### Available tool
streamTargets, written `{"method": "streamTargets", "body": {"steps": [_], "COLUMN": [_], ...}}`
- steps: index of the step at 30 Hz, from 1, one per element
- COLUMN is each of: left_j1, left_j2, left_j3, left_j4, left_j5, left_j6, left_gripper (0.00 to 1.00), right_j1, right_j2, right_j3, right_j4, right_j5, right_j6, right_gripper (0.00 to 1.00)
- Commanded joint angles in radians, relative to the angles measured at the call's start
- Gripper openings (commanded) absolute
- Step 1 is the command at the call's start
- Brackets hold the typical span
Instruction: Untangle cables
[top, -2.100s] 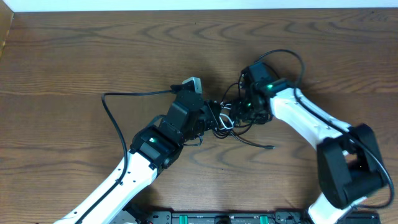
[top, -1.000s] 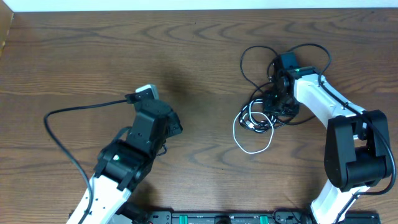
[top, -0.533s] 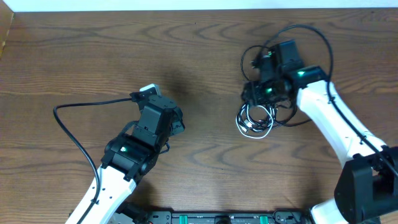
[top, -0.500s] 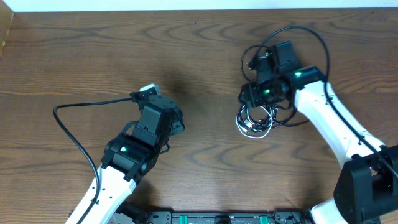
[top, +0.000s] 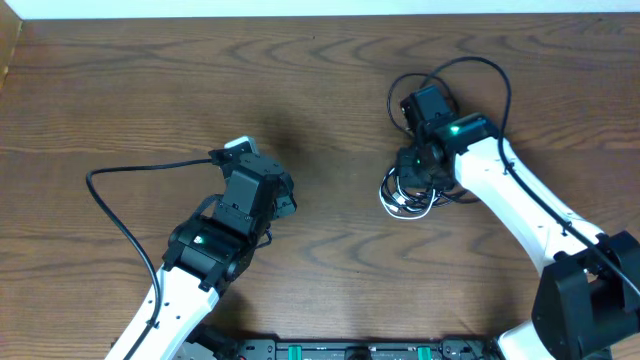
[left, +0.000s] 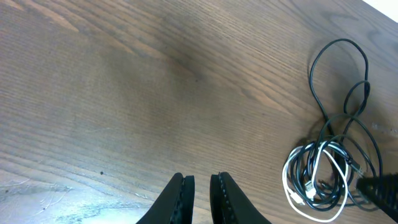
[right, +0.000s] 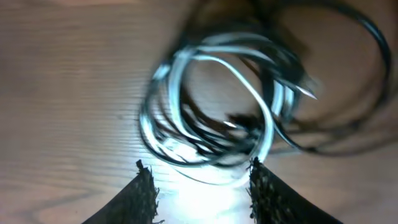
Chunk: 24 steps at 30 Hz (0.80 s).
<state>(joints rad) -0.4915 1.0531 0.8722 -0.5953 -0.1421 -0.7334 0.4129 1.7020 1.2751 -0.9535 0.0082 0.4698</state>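
Observation:
The cables (top: 408, 197) lie as one tangled coil of black and white cord right of the table's middle, also seen in the left wrist view (left: 317, 180). A thin black loop (left: 339, 68) trails off beyond the coil. My right gripper (top: 415, 172) hovers over the coil's upper edge, open. In its wrist view the blurred cables (right: 211, 99) lie just ahead of the right gripper (right: 202, 180), with the white loop's near edge reaching between the tips. My left gripper (top: 286, 197) is well left of the coil; its jaws (left: 200, 182) are almost together with nothing between them.
The left arm's thick black wire (top: 130, 172) arcs over the table at the left. The right arm's own black wire (top: 480, 68) loops above its wrist. Bare wood (top: 330, 90) surrounds the coil; the table's far edge (top: 320, 16) meets a white wall.
The white cable's wide loop has drawn in closer to the coil. My right wrist has shifted right over the coil. The left arm moved left, then held still.

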Motion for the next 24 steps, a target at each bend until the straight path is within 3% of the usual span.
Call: {"method": "streamTargets", "body": {"steps": [1, 5, 7, 8, 15, 18, 19, 24], "left_j1": [0.004, 0.004, 0.004, 0.004, 0.004, 0.004, 0.004, 0.004], "left_j2": [0.002, 0.002, 0.002, 0.002, 0.002, 0.002, 0.002, 0.002], "left_j3": [0.016, 0.016, 0.016, 0.016, 0.016, 0.016, 0.016, 0.016], "left_j4": [-0.003, -0.006, -0.008, -0.008, -0.030, -0.031, -0.033, -0.033], "left_j5": [-0.027, -0.019, -0.019, -0.019, -0.019, -0.019, -0.019, -0.019], "left_j6": [-0.001, -0.002, -0.002, -0.002, -0.002, -0.002, -0.001, -0.001], "left_gripper": [0.17, 0.17, 0.17, 0.22, 0.22, 0.22, 0.22, 0.23], "right_j1": [-0.012, -0.014, -0.017, -0.017, -0.017, -0.017, -0.017, -0.017], "right_j2": [0.014, 0.015, 0.015, 0.015, 0.015, 0.015, 0.015, -0.031], "right_j3": [-0.021, -0.104, -0.171, -0.201, -0.316, -0.326, -0.326, -0.291], "right_j4": [-0.029, -0.008, 0.080, 0.124, 0.248, 0.259, 0.262, 0.248], "right_j5": [0.058, 0.113, 0.113, 0.111, 0.114, 0.112, 0.107, 0.037], "right_j6": [0.174, 0.300, 0.319, 0.322, 0.382, 0.382, 0.381, 0.282], "right_gripper": [0.46, 0.47, 0.47, 0.46, 0.35, 0.14, 0.01, 0.01]}}
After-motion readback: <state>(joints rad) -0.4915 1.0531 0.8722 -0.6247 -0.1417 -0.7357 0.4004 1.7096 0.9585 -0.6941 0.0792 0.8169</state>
